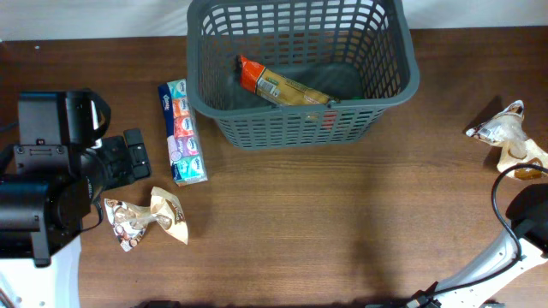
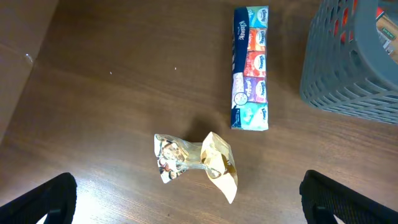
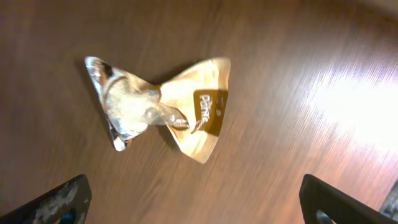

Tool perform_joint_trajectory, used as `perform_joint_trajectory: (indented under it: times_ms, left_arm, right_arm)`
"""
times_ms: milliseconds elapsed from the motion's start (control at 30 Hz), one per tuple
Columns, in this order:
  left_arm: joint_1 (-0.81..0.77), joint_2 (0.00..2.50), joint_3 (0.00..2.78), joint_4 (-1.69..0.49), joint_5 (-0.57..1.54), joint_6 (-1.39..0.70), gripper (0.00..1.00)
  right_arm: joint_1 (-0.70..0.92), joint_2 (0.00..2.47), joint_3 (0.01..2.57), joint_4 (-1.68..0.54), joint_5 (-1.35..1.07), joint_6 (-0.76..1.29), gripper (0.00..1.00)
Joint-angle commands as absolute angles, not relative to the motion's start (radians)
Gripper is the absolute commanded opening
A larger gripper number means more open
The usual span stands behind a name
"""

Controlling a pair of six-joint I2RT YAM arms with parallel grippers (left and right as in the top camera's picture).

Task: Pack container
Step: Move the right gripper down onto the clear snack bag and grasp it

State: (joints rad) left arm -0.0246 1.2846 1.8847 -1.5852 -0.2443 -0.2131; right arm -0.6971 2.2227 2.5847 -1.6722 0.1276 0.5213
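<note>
The container [image 1: 300, 127], a large dark grey lattice basket, stands at the back centre, and its corner shows in the left wrist view [image 2: 348, 74]. An orange and yellow packet [image 1: 282, 84] lies inside it. A strip of tissue packs [image 1: 182, 133] [image 2: 250, 68] lies just left of the basket. A crumpled snack bag [image 1: 145, 218] [image 2: 196, 163] rests in front of the strip. My left gripper [image 2: 193, 208] hovers open high above that bag, holding nothing. A second snack bag [image 1: 507, 137] [image 3: 161, 109] lies at the far right. My right gripper [image 3: 199, 208] is open above the table near it, empty.
The left arm's black body [image 1: 51, 188] fills the left edge of the table. The right arm [image 1: 522, 222] and its cable sit at the lower right corner. Bare brown wood [image 1: 342, 222] stretches in front of the basket.
</note>
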Motion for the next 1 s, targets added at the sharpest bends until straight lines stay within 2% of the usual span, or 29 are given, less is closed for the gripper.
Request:
perform_joint_trajectory:
  times_ms: [0,100,467,600,767,967]
  left_arm:
    - [-0.017,1.287,1.886,-1.579,-0.260,-0.208,0.99]
    - [-0.017,1.287,1.886,-1.579,-0.260,-0.208,0.99]
    - [-0.017,1.287,1.886,-1.579,-0.260,-0.208,0.99]
    - [-0.017,1.287,1.886,-1.580,-0.260,-0.208,0.99]
    - [-0.017,1.287,1.886,-1.580,-0.260,-0.208,0.99]
    - [-0.017,1.287,1.886,-1.578,-0.260,-0.208,0.99]
  right_arm:
    - [-0.694,2.218,2.534,-1.651,0.047,0.619,0.99]
    - [-0.693,2.218,2.523,-1.644,0.004,0.583,0.99]
    - [-0.679,2.218,2.523,-1.587,0.022,-0.158,0.99]
    - [-0.683,2.218,2.523,-1.585,0.083,-0.210,0.99]
    - [-0.681,2.220,2.523,-1.563,0.048,-0.238,0.99]
    - [-0.704,2.245,2.523,-1.549,-0.177,-0.604,0.99]
